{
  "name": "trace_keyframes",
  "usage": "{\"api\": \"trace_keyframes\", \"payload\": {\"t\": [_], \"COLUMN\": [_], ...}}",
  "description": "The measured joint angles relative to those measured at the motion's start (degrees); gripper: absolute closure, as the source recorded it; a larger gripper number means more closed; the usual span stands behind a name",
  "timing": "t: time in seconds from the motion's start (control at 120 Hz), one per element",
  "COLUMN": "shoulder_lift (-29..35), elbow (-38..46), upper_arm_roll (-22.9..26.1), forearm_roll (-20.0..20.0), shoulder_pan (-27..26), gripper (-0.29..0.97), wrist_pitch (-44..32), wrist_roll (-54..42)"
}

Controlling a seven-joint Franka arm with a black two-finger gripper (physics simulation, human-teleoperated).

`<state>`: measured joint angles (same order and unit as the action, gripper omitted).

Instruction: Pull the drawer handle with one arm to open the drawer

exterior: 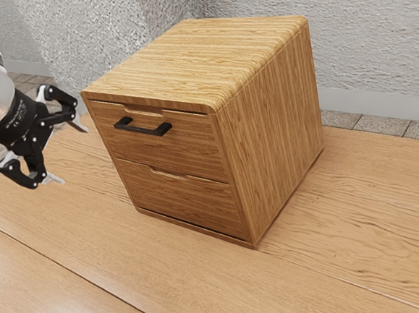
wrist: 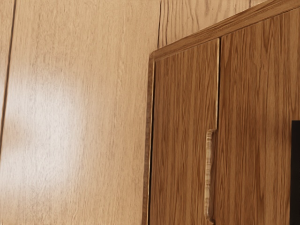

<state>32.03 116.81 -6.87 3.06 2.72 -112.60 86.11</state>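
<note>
- Your gripper (exterior: 66, 153) hangs at the exterior view's left, over the desk (exterior: 348, 254); its two black fingers stand wide apart with nothing between them.
- The cabinet (exterior: 264, 116) sits toward the desk's far edge, close to the wall; its top drawer (exterior: 190, 140) looks shut, flush with the frame; the black handle (exterior: 143, 127) runs across the upper part of that drawer's front.
- The gripper is well apart from the handle and touches nothing; I judge the reach is the step in hand and the pull not yet begun.
- The handle looks like a thin, stiff bar standing off the front on two short legs; it should not flex or crush; it is probably smooth, so a shallow pinch may slip.
- Take it at the middle of the bar, one finger above and one below, deep enough that the bar sits behind the fingertips; the pull then hooks rather than leans on friction.
- Expect the drawer to run straight out on its rails; pull square to the front, or it may bind.
- In the wrist view the lower drawer (wrist: 183, 140) with its wooden lip (wrist: 210, 178) lies ahead; the black sliver (wrist: 296, 173) beside it is likely the handle; don't take the lip for your target.
</note>
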Motion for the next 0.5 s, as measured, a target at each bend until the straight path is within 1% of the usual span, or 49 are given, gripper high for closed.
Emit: {"api": "trace_keyframes", "payload": {"t": [0.5], "shoulder_lift": [-4.00], "elbow": [-0.23], "upper_arm_roll": [-0.51], "forearm_roll": [-0.06], "shoulder_pan": [1.58], "gripper": [0.00], "wrist_pitch": [-3.87], "wrist_roll": [3.36]}}
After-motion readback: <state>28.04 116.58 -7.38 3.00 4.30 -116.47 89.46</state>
